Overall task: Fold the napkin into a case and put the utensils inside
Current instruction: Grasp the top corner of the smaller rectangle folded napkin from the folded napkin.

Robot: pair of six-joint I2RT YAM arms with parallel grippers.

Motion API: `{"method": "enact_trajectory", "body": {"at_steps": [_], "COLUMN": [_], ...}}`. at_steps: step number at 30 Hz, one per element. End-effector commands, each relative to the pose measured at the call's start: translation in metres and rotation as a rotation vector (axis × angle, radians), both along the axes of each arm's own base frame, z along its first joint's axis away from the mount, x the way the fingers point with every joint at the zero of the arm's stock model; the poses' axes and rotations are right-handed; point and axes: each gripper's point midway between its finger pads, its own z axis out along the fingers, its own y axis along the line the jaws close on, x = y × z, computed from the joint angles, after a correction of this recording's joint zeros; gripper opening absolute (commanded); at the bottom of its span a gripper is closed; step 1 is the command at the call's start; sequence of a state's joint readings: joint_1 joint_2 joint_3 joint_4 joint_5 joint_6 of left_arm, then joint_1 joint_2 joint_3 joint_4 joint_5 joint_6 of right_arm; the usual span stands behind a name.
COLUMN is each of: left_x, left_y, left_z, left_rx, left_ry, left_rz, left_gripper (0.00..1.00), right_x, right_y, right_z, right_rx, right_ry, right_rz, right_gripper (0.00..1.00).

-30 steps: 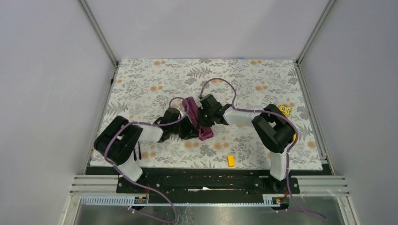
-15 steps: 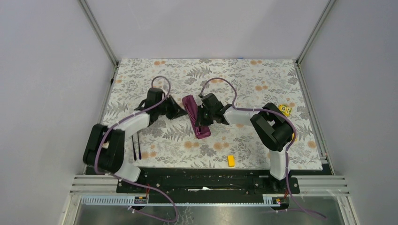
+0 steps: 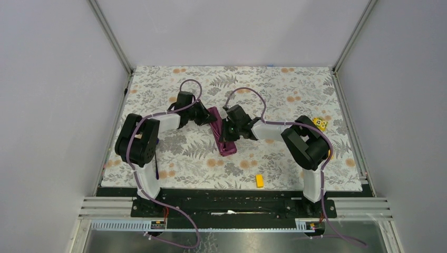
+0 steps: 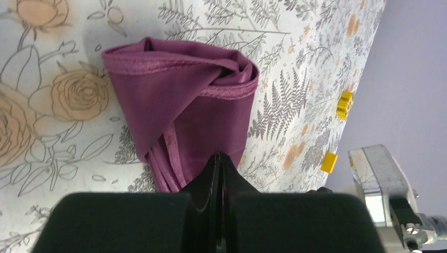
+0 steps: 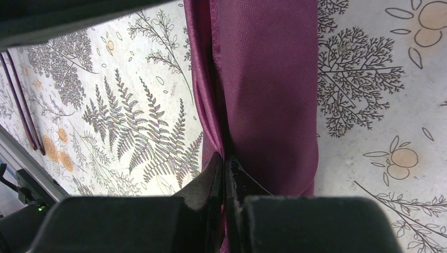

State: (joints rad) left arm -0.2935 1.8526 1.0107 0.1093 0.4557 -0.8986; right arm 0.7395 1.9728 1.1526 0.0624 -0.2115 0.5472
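A floral-patterned desk (image 3: 295, 89) fills a grey-walled enclosure. At its centre lies the plum napkin (image 3: 221, 136), folded into a narrow band. The right end effector (image 5: 225, 161) pinches a lengthwise crease of it. The left end effector (image 4: 220, 161) is closed tight, with its tips at the cloth's bunched far end. The utensils (image 5: 23, 105) lie well apart near the desk's left edge.

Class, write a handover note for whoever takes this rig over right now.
Left gripper: shut at the napkin's end; grip unclear.
Right gripper: shut on a napkin fold.
Napkin: narrow folded band, mid-table.
Utensils: on the table near the left base, outside the napkin.
Done: folding mostly. Left: finish the case, insert utensils.
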Motion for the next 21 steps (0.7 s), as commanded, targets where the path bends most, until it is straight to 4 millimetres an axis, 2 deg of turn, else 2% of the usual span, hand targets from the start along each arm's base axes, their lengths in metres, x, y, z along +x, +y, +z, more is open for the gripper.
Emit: {"method": "enact_trajectory", "body": {"at_steps": [1, 10, 14, 16, 21], "left_x": [0.027, 0.040, 0.036, 0.031, 0.024], "left_y": [-0.007, -0.001, 0.011, 0.016, 0.024], "left_z": [0.018, -0.013, -0.035, -0.044, -0.054], "left_rx": [-0.023, 0.061, 0.155, 0.185, 0.219], "left_ry": [-0.105, -0.075, -0.034, -0.016, 0.007], "left_rz": [0.008, 0.016, 0.020, 0.021, 0.016], "left_gripper": [0.00, 0.00, 0.00, 0.00, 0.00], "right_x": [-0.030, -0.031, -0.034, -0.033, -0.028], "right_y": [-0.039, -0.038, -0.032, -0.025, -0.007], "right_z": [-0.050, -0.049, -0.039, -0.018, 0.053], "right_rx": [-0.182, -0.169, -0.139, -0.106, 0.019], "right_ry": [0.112, 0.113, 0.119, 0.113, 0.048], "right_rz": [0.011, 0.019, 0.045, 0.063, 0.135], "right_gripper": [0.05, 0.05, 0.18, 0.25, 0.54]}}
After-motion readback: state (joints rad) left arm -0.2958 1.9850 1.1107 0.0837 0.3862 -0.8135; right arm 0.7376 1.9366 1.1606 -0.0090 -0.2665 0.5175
